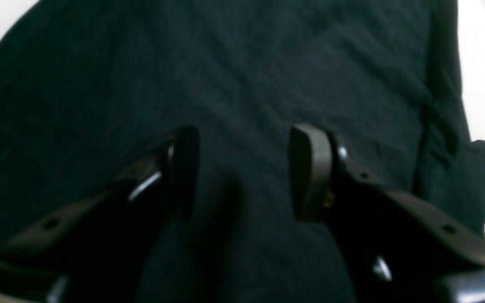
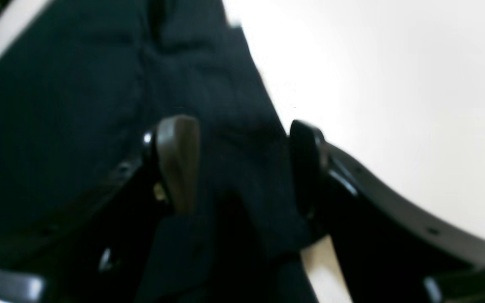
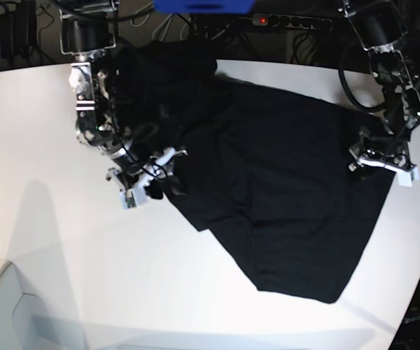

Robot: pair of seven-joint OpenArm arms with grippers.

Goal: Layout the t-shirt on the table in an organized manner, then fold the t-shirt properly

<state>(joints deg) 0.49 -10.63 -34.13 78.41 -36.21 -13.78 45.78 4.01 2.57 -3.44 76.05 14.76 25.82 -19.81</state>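
Shirt [image 3: 283, 182] lies spread but rumpled, black, across the white worktop [image 3: 49, 109]. On the onlooker's left, right end effector [image 3: 146, 184] open, astride the cloth edge. Far right, left end effector [image 3: 381, 160] open above fabric. Risk: cloth snags on an open finger and drags, undoing the layout.

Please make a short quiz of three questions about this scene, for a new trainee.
1. True or false: the t-shirt lies flat and fully spread on the table.
2. Which pincer is over the shirt's edge, beside bare table? A) left pincer B) right pincer
3. Fill in: in both wrist views the pincer fingers stand ____.

Key:
1. False; part is bunched at the far side.
2. B
3. apart, with shirt fabric seen between them
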